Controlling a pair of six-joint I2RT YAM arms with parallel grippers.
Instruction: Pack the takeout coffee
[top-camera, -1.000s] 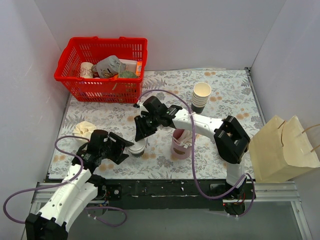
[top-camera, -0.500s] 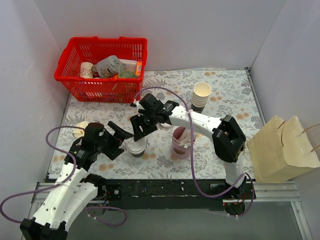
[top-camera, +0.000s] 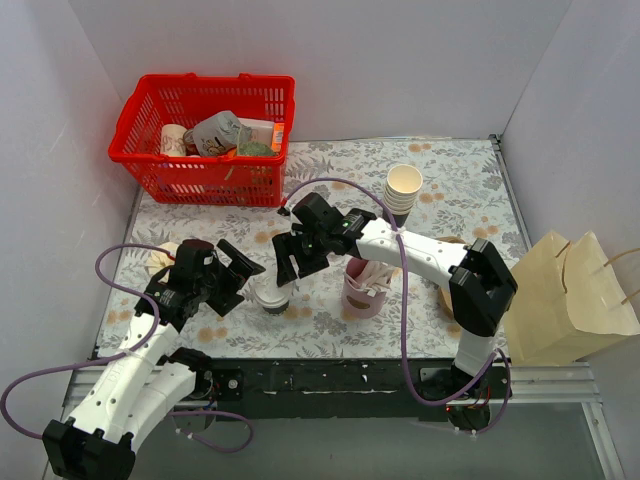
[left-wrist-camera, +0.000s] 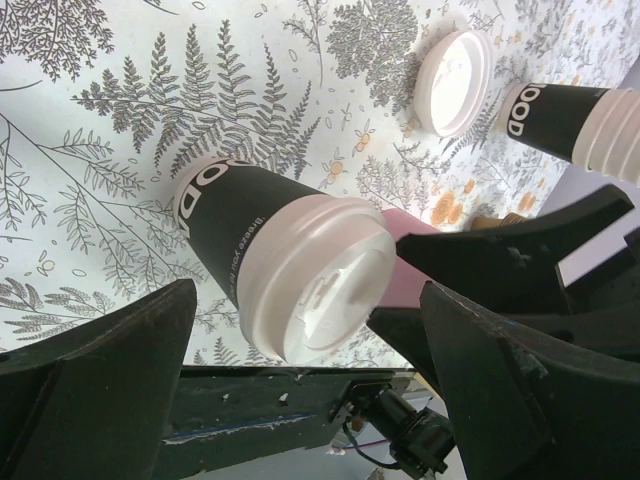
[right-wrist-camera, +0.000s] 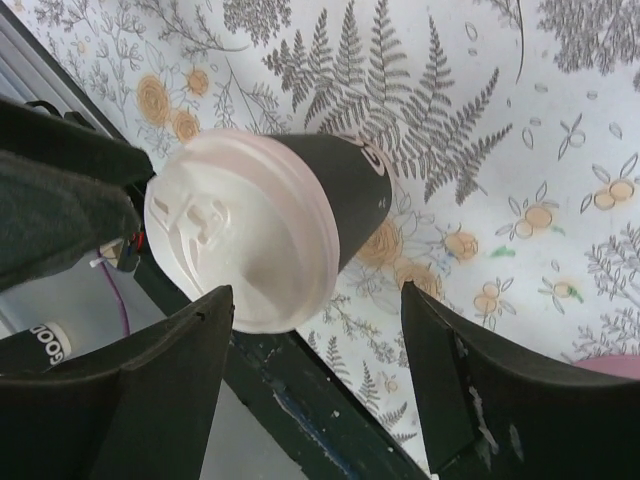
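The coffee cup (top-camera: 270, 298) stands upright on the tabletop (top-camera: 450, 190), its long axis vertical. It lies at 3 o'clock from my left tool (top-camera: 247, 284) and at 7 o'clock from my right tool (top-camera: 290, 274). Both tools are spread apart and grip nothing, each with the cup just ahead of its fingers. I judge my right one the nearer. The paper bag (top-camera: 565, 295) sits well apart at 3 o'clock, on that arm's side. Only the top view shows the bag; both wrist views show the cup's dark wall down to its foot.
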